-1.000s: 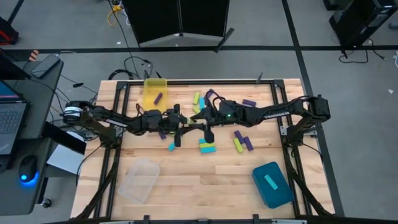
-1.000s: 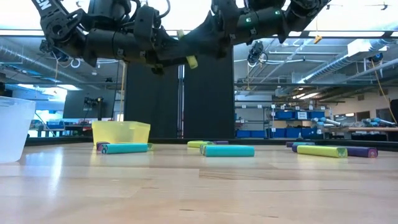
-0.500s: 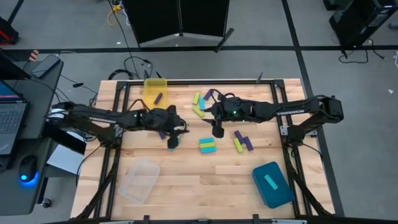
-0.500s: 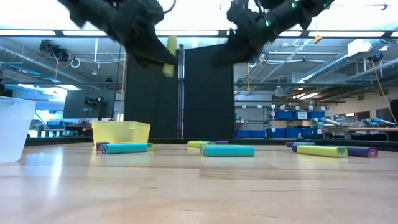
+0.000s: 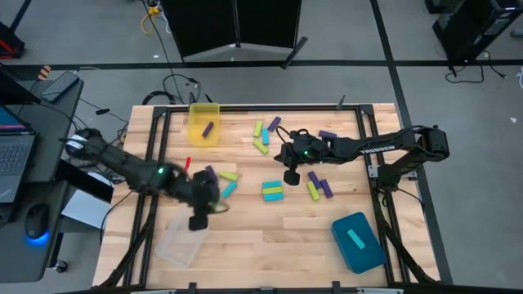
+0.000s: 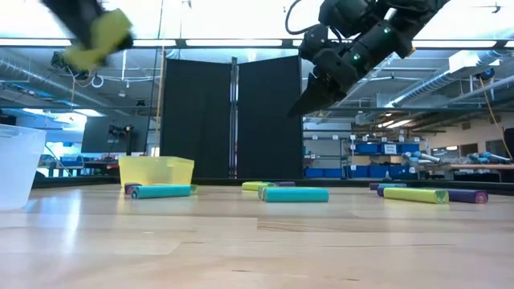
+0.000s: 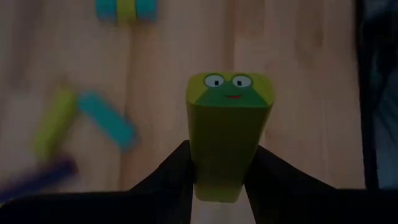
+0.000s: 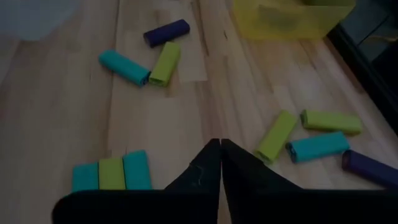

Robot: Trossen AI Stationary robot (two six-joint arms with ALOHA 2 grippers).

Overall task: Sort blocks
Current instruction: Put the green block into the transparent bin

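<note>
**Left pincer clamped, right pincer pressed together**

The left arm reached in from the left edge of the tabletop, stretched diagonally toward the near-left area. Its left pincer [image 5: 198, 220] was raised well above the surface, and its fingers [image 7: 168, 180] were closed on the sides of a yellow-green block [image 7: 227, 127], which stood out endwise between them. The right arm extended from the right side across to the middle of the tabletop, bent at the elbow. Its right pincer [image 5: 290, 175] hung above the surface, pointing down, its two fingers [image 8: 205, 171] pressed together with nothing between them.
</note>
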